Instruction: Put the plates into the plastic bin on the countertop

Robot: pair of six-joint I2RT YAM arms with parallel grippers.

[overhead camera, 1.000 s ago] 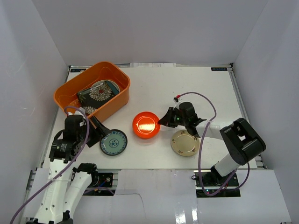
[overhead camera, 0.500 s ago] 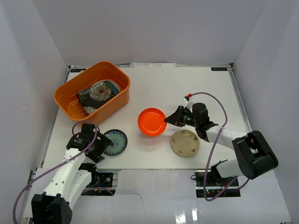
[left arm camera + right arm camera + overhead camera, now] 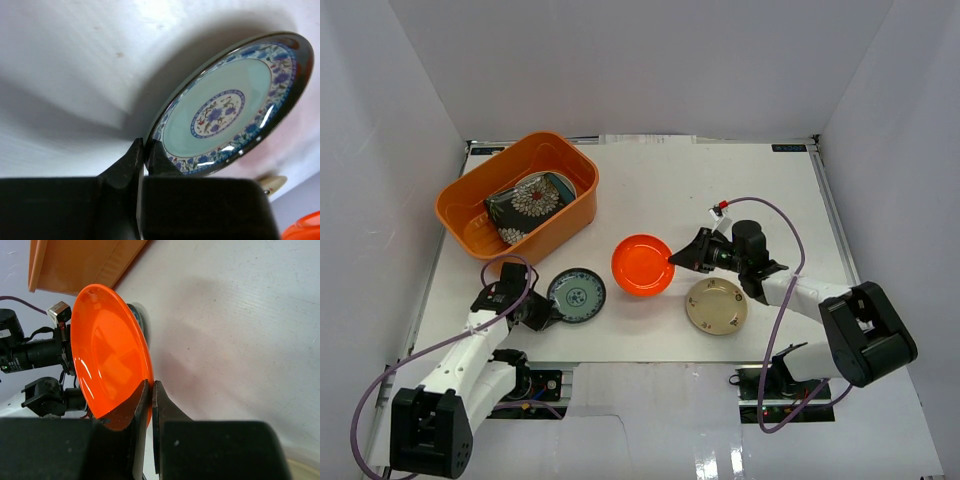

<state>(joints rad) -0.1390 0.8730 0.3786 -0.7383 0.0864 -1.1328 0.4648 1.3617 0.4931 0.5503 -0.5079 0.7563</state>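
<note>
Plastic bin (image 3: 567,222) holds black floral plate (image 3: 525,203); teal plate (image 3: 563,186) alongside

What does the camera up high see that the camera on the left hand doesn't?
Only the top camera shows the orange bin with the black floral plate inside, and the right gripper pinching the red plate. Only the left wrist camera shows, close up, the little blue flowers painted on the green-blue plate and the fingers squeezing its rim. Both show that plate held by the left gripper.
</note>
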